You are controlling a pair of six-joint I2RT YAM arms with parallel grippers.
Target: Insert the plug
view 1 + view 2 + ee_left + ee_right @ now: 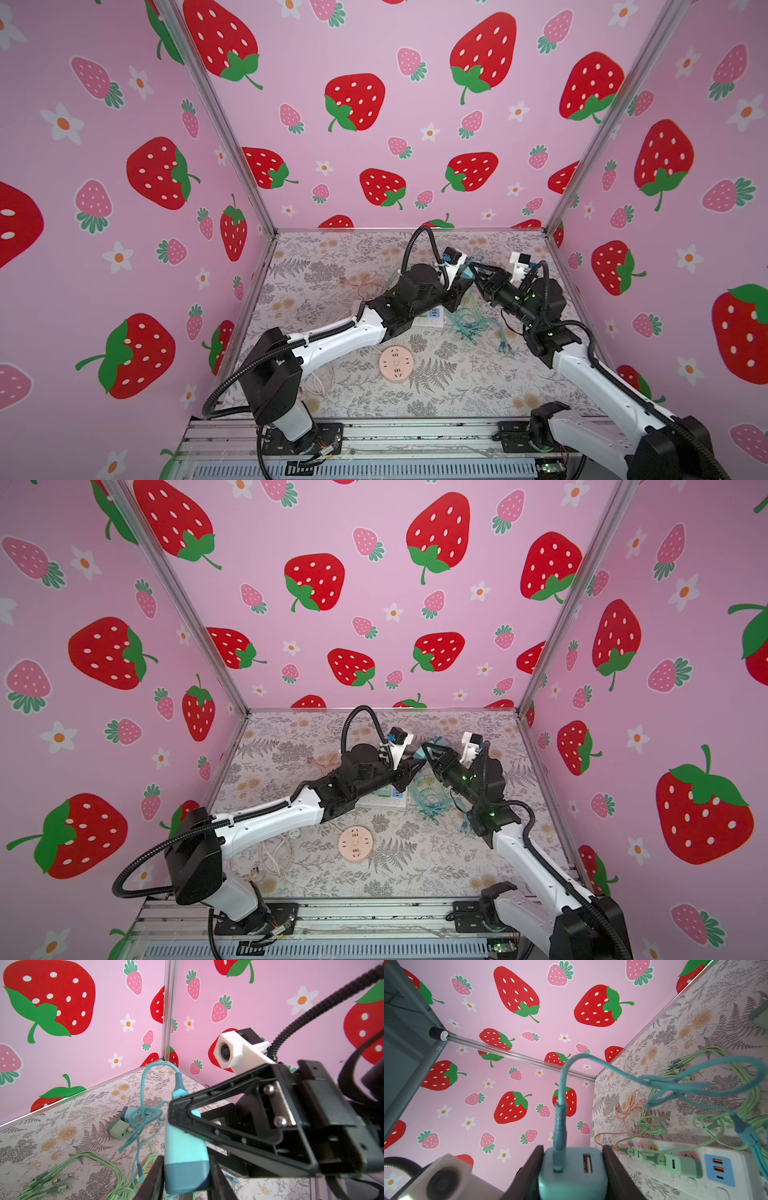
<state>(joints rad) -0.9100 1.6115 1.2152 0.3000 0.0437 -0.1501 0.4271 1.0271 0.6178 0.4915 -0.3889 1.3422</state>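
Note:
The plug (pixel 466 272) (pixel 421 754) is a teal charger block held in the air at the back middle of the table, between both grippers. My right gripper (pixel 572 1174) (pixel 475 271) is shut on its USB end, where a teal cable (pixel 675 1082) is plugged in. My left gripper (pixel 186 1180) (pixel 462 277) has its fingers pressed on both sides of the plug's (pixel 185 1157) darker end. The right gripper's finger (pixel 228 1132) crosses the left wrist view. A white power strip (pixel 432 321) (pixel 716 1167) lies below, partly hidden under the left arm.
A round pink socket (pixel 396 364) lies at the table's middle front. Green cables (pixel 473 326) are tangled beside the strip, with a green adapter (pixel 119 1129) and another teal plug (pixel 126 1112). A pink cable (pixel 361 282) and a white cord (pixel 274 854) lie on the left.

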